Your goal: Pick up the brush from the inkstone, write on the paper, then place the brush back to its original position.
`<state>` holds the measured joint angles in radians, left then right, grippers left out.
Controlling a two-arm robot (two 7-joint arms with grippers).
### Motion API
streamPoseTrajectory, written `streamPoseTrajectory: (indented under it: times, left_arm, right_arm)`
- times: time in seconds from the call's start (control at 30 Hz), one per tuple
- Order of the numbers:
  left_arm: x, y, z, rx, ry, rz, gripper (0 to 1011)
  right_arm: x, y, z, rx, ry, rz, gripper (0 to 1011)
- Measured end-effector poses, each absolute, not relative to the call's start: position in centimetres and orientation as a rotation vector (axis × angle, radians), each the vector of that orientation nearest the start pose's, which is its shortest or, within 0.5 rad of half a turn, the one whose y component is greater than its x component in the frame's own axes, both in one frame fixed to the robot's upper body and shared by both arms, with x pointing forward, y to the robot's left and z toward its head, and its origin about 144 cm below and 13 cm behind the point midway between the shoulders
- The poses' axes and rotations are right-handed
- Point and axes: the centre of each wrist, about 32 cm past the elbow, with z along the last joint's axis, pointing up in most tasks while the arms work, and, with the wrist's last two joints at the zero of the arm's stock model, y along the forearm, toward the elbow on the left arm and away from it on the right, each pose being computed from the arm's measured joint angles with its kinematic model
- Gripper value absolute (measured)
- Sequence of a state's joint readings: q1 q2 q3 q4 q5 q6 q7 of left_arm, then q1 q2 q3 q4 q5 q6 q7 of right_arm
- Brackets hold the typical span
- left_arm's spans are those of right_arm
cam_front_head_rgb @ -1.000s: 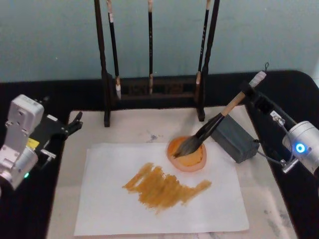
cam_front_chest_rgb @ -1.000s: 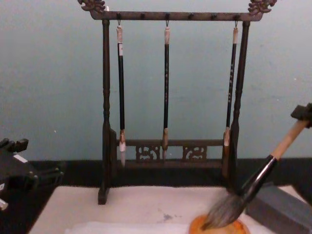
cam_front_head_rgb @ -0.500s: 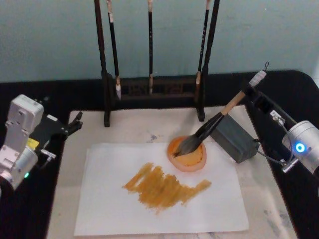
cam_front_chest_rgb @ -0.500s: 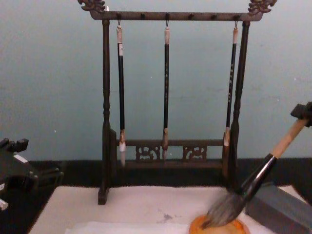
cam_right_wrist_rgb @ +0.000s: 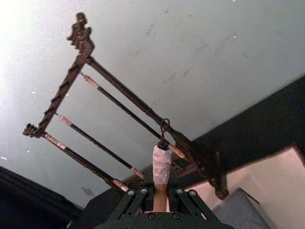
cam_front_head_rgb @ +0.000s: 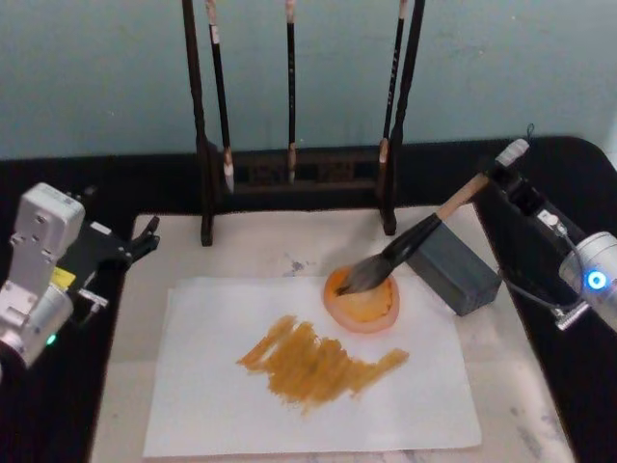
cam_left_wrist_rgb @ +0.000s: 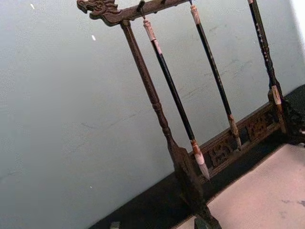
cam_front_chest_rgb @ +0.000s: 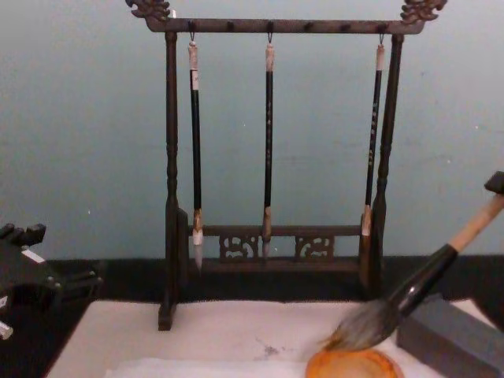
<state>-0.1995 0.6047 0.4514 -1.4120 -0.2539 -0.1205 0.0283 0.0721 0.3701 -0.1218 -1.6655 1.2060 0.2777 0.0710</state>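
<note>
My right gripper [cam_front_head_rgb: 494,179] is shut on the pale wood handle of the brush [cam_front_head_rgb: 415,241], just below its white-wrapped end [cam_right_wrist_rgb: 161,162]. The brush slants down to the left. Its bushy grey bristles [cam_front_chest_rgb: 364,327] hang just over the back rim of the orange ink dish [cam_front_head_rgb: 362,301]. Its black shaft passes above the grey inkstone block [cam_front_head_rgb: 453,270]. The paper [cam_front_head_rgb: 212,405] lies in front of the dish and carries a patch of orange-brown strokes [cam_front_head_rgb: 318,362]. My left gripper [cam_front_head_rgb: 145,236] is parked open off the mat's left edge.
A dark wooden brush rack [cam_front_head_rgb: 289,174] with three thin hanging brushes [cam_front_chest_rgb: 268,150] stands behind the dish. The cream mat [cam_front_head_rgb: 260,246] under the paper has a small grey stain. Black tabletop [cam_front_head_rgb: 77,405] surrounds the mat.
My right gripper has moved right and slightly back with the brush. The bristles have lifted out of the dish to its back rim, and the brush now leans flatter. The left arm has not moved.
</note>
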Motion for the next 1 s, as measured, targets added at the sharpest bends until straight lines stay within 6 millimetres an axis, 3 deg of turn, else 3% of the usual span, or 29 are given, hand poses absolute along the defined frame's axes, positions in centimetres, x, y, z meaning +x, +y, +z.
streamPoseTrajectory:
  times: [0.43,1.0]
  left_arm:
    - [48.9,31.0,114.0,0.305,-0.285,1.248,1010]
    - [48.9,31.0,114.0,0.304,-0.285,1.248,1010]
  right_arm:
    - [48.2,-30.5,118.2,0.429,0.859,-1.106,169]
    - [50.5,-30.6,116.8,0.43,0.979,-1.118,169]
